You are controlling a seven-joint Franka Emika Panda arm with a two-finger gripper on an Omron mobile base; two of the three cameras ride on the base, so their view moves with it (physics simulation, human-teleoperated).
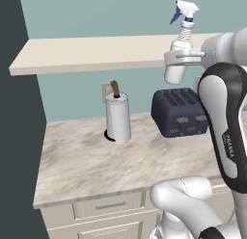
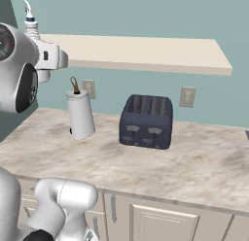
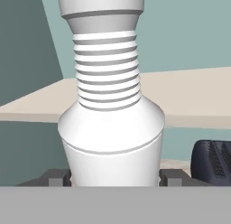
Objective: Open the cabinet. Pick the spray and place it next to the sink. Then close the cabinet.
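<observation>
The fingers (image 3: 57,177) clamp the spray (image 1: 181,45) by its body, one on each side, and hold it upright in the air in front of the beige shelf (image 1: 96,52), well above the counter (image 1: 96,161). Its blue nozzle points toward the dark left wall. Below, the dark toaster (image 1: 178,112) stands near the counter's back edge, with the paper-towel roll (image 1: 118,117) to its left.

Marbled table (image 1: 87,161) carries a white paper-towel roll (image 1: 118,118) on a dark base, brown post at top, upright near the back wall. Dark blue four-slot toaster (image 2: 147,121) stands apart from the roll on the table. Beige shelf (image 2: 146,53) on teal wall above; wall outlets (image 2: 187,96) behind; cream drawers (image 1: 108,205) below.
</observation>
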